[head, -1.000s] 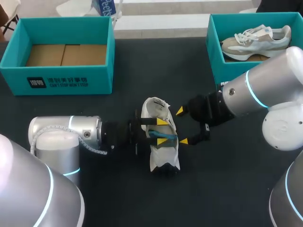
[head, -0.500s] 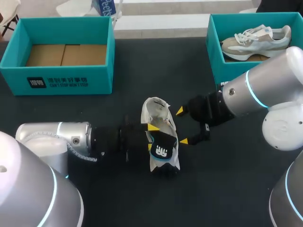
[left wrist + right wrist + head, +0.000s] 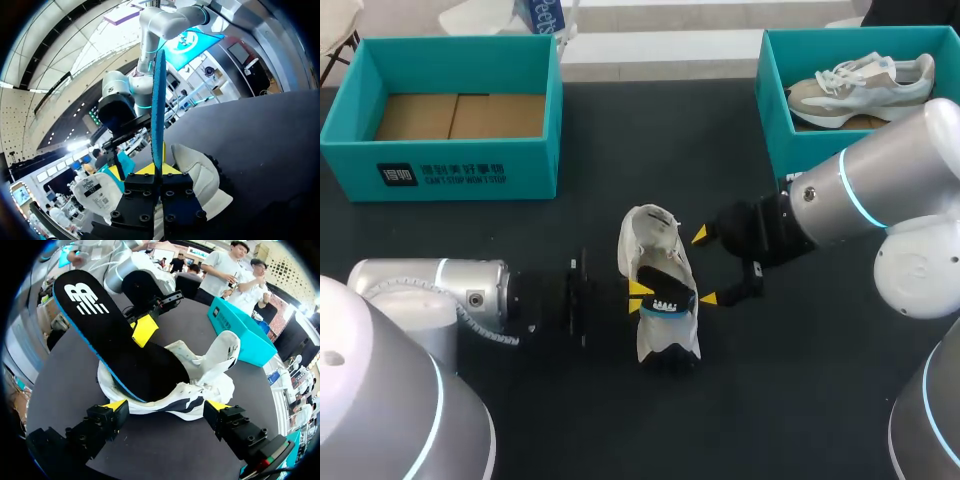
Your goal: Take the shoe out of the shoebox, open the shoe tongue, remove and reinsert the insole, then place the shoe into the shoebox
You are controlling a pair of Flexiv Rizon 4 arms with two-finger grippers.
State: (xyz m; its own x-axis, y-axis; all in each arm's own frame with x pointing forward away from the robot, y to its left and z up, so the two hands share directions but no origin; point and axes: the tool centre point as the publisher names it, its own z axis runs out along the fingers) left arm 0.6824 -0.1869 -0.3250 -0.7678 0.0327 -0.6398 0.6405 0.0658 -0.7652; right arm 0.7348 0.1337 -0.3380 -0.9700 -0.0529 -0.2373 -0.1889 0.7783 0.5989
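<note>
Head view: the shoe (image 3: 655,335) is seen lying at the middle of the table (image 3: 770,420), well apart from every edge. The insole (image 3: 667,290) is clamped edge-on between the narrow fingers of the left gripper (image 3: 641,298). It is raised at a slant, and its lower end is shown by the right wrist view to be tucked inside the shoe. The right gripper (image 3: 704,267) is held just beside the shoe with its fingers spread wide, gripping nothing.

The reinsertion of the insole is judged to be the step in hand. A further push into the shoe would be needed to seat the tucked end, with the raised end then laid down.

Two shoeboxes are counted. The far-left shoebox (image 3: 470,175) is empty, and the far-right shoebox (image 3: 772,130) holds a second shoe (image 3: 865,85). That makes two shoes and one insole.
</note>
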